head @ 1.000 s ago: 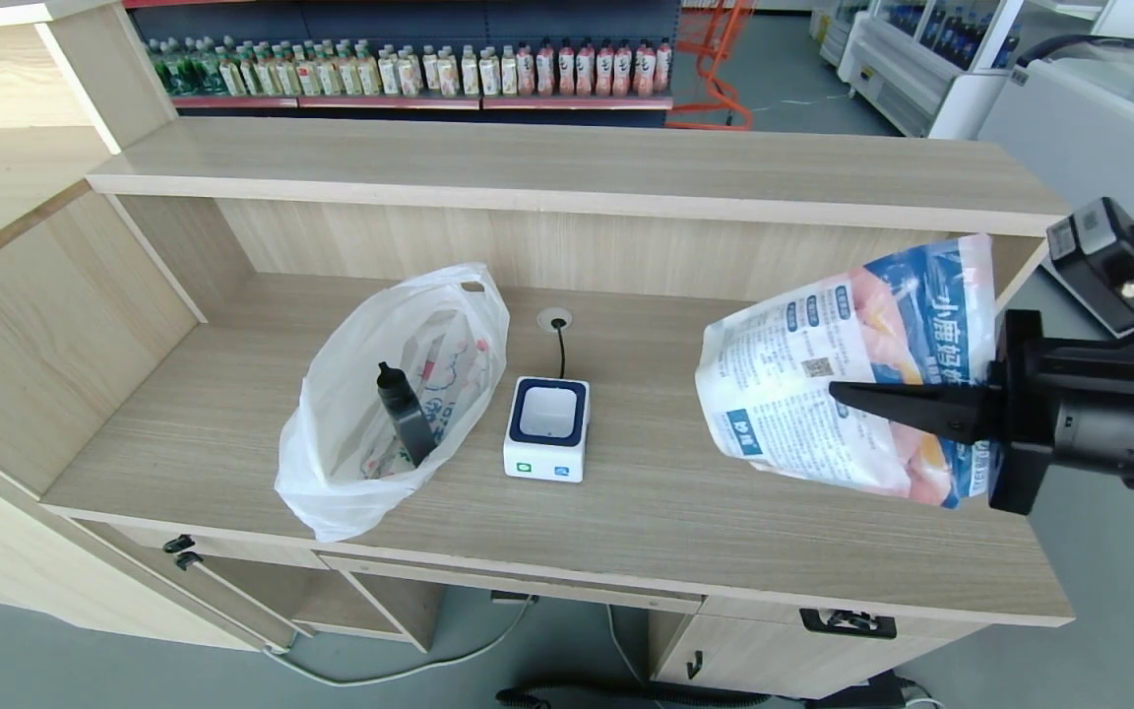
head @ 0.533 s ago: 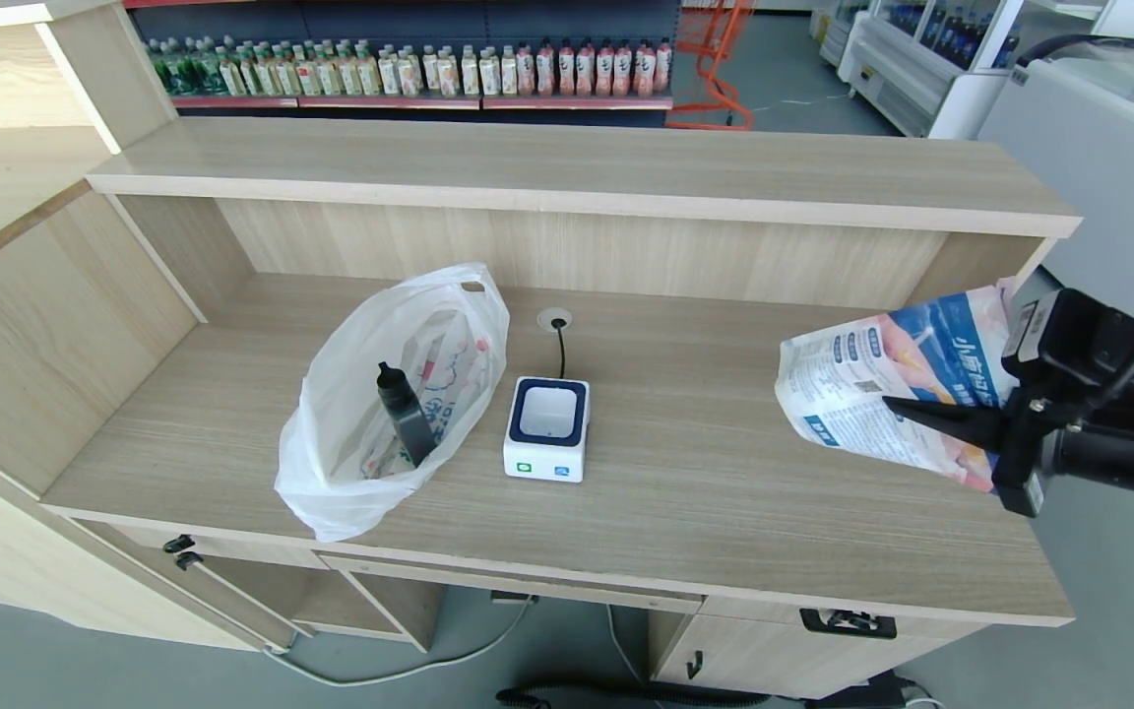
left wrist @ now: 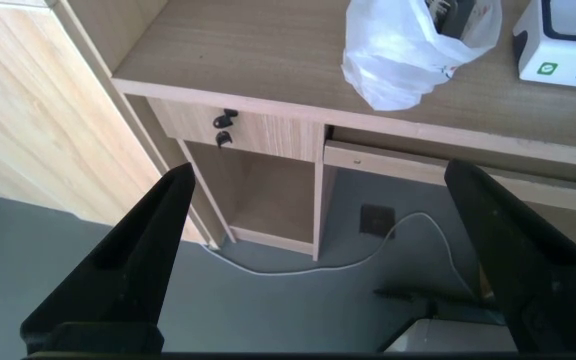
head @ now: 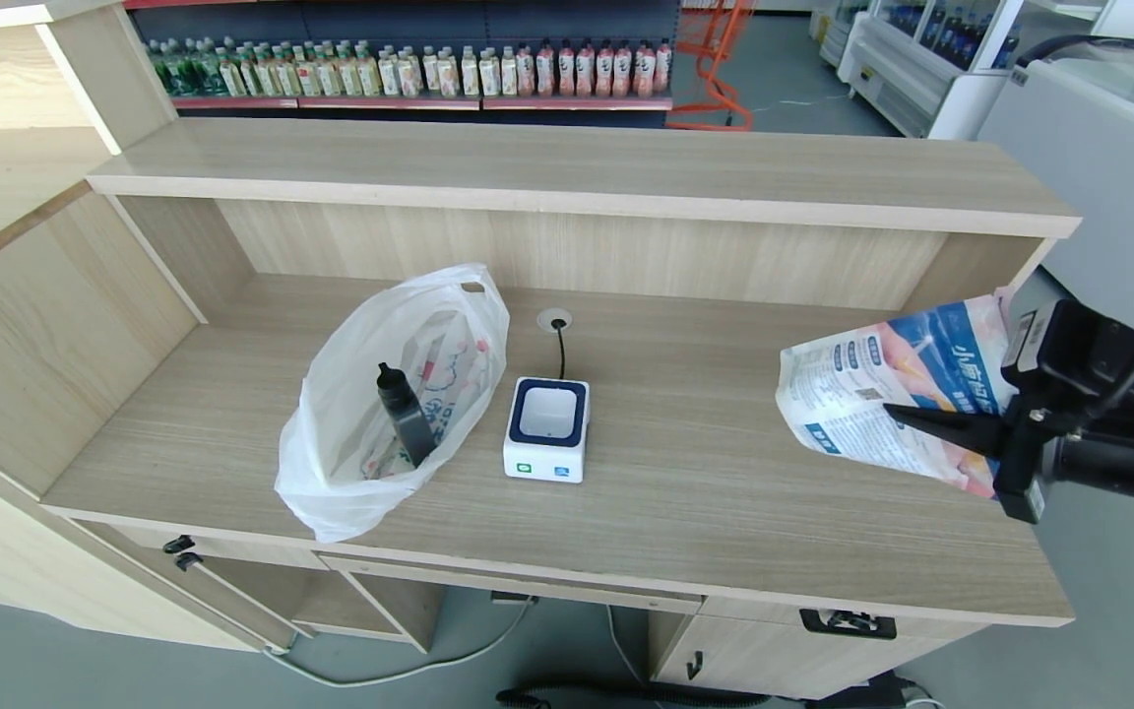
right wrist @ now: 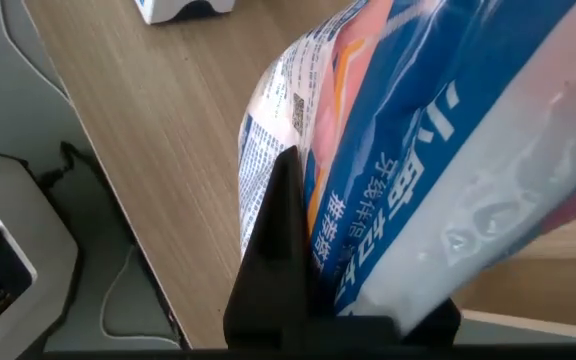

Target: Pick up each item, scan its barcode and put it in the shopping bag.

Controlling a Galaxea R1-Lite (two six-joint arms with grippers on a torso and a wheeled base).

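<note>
Nearest me, my right claw [head: 931, 423] is clamped on a printed pouch of dental floss picks. One dark finger [right wrist: 283, 250] lies across its white back panel, and I hold it in the air at the right end of the wooden counter [head: 724, 492]. My left claw [left wrist: 318, 200] hangs low in front of the counter's left corner, spread wide and empty.

The pouch is well apart from the scanner [head: 547, 428], a small white box at mid-counter with a dark-framed window facing up. To scan well, I judge I should carry the pouch over that window with its code side turned down. I should also keep my finger off the code and hold steady, since the soft pouch may sag or crease.

Just beside the scanner, on its left, the white plastic shopping bag [head: 331, 463] lies slumped with its mouth open. Inside are a dark bottle [head: 402, 418], leaning, and a flat printed packet [head: 454, 374] behind it.
</note>
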